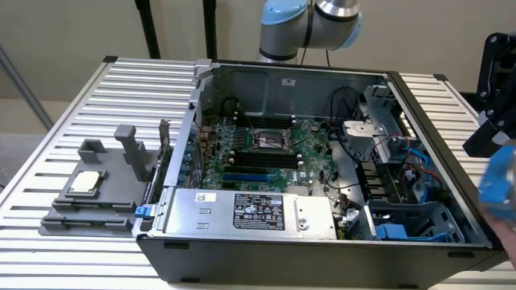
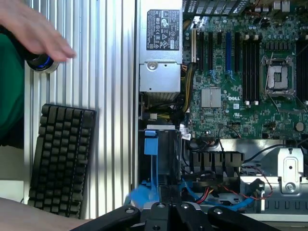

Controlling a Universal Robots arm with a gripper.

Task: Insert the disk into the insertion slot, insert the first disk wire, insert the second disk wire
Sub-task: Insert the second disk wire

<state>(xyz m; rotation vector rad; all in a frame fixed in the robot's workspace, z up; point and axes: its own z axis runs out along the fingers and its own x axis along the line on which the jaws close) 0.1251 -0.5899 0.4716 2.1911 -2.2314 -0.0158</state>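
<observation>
Arm's fingers [image 2: 166,216] clenched, on nothing; a person's hand holds the blue-framed disk [image 1: 501,181] outside the case at the exterior view's right. Target insertion slot [image 1: 412,219] lies just to the exterior view's left of it, beside the power supply [image 1: 250,211].

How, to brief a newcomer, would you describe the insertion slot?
Find the open computer case on the slatted table. In its near corner on the exterior view's right, past the silver power-supply box, sits the insertion slot. Its blue plastic rails distinguish it from the black slots on the green motherboard.
</observation>
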